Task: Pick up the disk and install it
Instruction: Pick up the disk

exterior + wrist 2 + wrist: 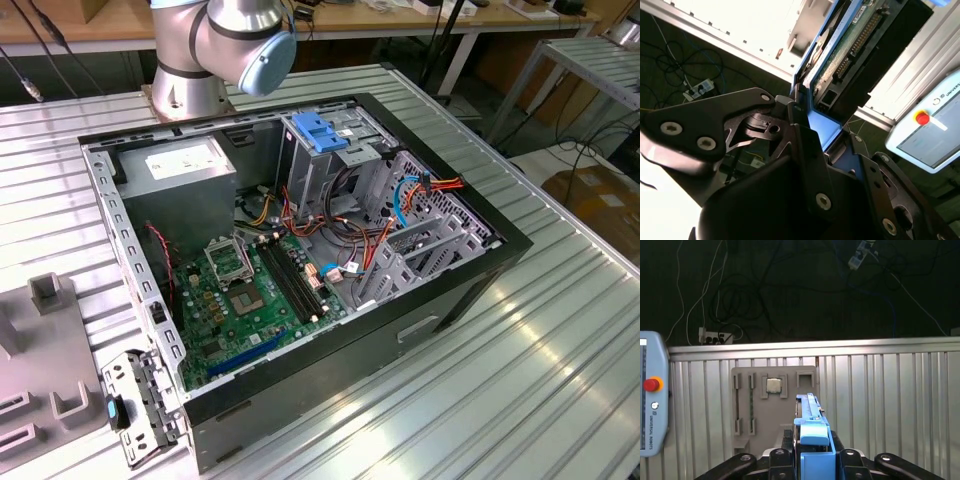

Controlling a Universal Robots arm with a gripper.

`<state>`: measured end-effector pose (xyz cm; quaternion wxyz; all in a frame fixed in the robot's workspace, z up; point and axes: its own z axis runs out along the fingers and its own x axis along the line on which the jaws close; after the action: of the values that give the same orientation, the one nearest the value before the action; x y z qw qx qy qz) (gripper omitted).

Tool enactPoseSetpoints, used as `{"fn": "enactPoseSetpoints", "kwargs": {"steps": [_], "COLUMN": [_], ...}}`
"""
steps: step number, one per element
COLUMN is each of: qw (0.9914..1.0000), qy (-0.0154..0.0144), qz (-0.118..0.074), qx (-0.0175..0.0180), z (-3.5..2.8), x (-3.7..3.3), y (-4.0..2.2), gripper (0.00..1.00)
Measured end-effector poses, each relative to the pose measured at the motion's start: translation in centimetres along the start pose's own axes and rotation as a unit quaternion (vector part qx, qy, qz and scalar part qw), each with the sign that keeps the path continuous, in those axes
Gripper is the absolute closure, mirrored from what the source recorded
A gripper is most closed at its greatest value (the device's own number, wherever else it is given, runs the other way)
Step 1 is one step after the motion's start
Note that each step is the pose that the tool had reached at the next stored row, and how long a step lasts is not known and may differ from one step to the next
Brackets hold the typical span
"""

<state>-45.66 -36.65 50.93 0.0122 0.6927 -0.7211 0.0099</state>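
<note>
So the disk [812, 432] is in the gripper [812, 455] right now. The black fingers [777, 460] are clamped on it from both sides, gripping over the blue plastic side rails, and it's held off the ribbed metal surface [520, 350] with the grey fixture plate [755, 405] beyond it in the first wrist view. In the second wrist view you're looking at the underside of the disk [850, 45]: bare green circuit board, a row of connector pins, dark metal body, glossy blue rail along the edge. My worry is the grip itself. Smooth plastic rails between hard metal fingers looks like a recipe for the drive creeping or twisting, and if it goes in skewed, it's going to jam on the sheet-metal drive cage [345, 175] instead of sliding in. The cage is stamped grey steel with sharp-looking edges and a blue plastic bracket [320, 130] on top, so there's not much forgiveness. There's also a tangle of orange, red and blue cables [405, 195] hanging right beside it inside the computer case [470, 270], and those could easily snag a corner or get pinched. That exposed board side wouldn't enjoy scraping on metal either. The power supply [185, 165] and motherboard [245, 290] sit further in, and I'd guess they're less of a hazard.
</note>
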Motion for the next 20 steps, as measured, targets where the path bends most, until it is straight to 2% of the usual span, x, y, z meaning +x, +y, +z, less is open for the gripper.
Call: {"fn": "enactPoseSetpoints", "kwargs": {"steps": [20], "qw": [1.0], "qy": [0.0], "qz": [0.0], "qx": [0.0], "z": [-0.01], "x": [-0.06], "y": [-1.54], "gripper": [0.63]}}
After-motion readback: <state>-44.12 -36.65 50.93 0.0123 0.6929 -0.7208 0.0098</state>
